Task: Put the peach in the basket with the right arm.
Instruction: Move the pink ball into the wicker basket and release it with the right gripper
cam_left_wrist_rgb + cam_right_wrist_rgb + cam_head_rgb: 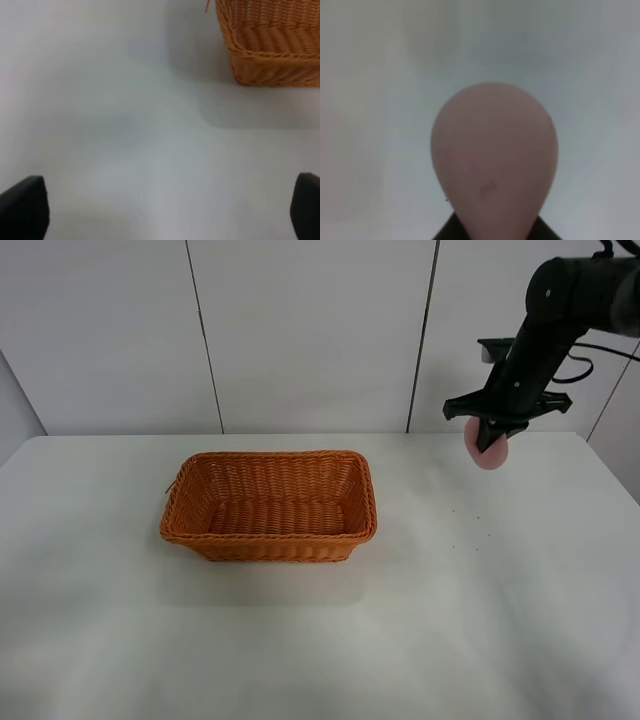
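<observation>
The right arm (560, 320) reaches down over the far edge of the bench (480, 620), towards its right corner, and its right end effector (490, 440) is clamped on the peach (490, 452), whose pink rounded end sticks out below the black fingers. The basket (270, 545) sits upright near the middle of the bench, a little towards the left edge, well apart from the peach. The left end effector (165, 210) is spread wide with nothing between its fingers, above bare bench near one corner of the basket.
</observation>
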You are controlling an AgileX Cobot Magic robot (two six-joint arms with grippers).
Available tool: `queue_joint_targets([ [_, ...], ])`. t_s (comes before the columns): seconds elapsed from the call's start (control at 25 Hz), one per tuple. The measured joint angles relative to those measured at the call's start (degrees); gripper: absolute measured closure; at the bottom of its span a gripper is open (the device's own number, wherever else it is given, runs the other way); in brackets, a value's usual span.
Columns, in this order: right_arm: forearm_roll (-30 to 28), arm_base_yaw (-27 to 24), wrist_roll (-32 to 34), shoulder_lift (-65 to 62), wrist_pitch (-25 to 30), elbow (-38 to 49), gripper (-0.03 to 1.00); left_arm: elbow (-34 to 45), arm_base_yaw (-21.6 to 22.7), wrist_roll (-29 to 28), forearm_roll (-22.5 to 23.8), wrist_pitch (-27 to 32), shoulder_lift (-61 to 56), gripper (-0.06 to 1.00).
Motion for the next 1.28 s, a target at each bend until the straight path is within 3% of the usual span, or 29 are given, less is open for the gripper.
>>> queue_joint_targets([
  [0.4,-0.90,2.34,0.00,0.00,2.00,-4.76,0.96,0.00,0.00,0.00,0.00,0.00,0.00,-0.05],
  [0.88,-0.90,21.19,0.75,0.00,1.37,-4.76,0.96,0.00,0.00,0.00,0.00,0.00,0.00,-0.05],
  [1.28,-0.46,32.46,1.57,4.82,-9.09,-4.76,0.96,0.00,0.00,0.00,0.00,0.00,0.00,-0.05],
])
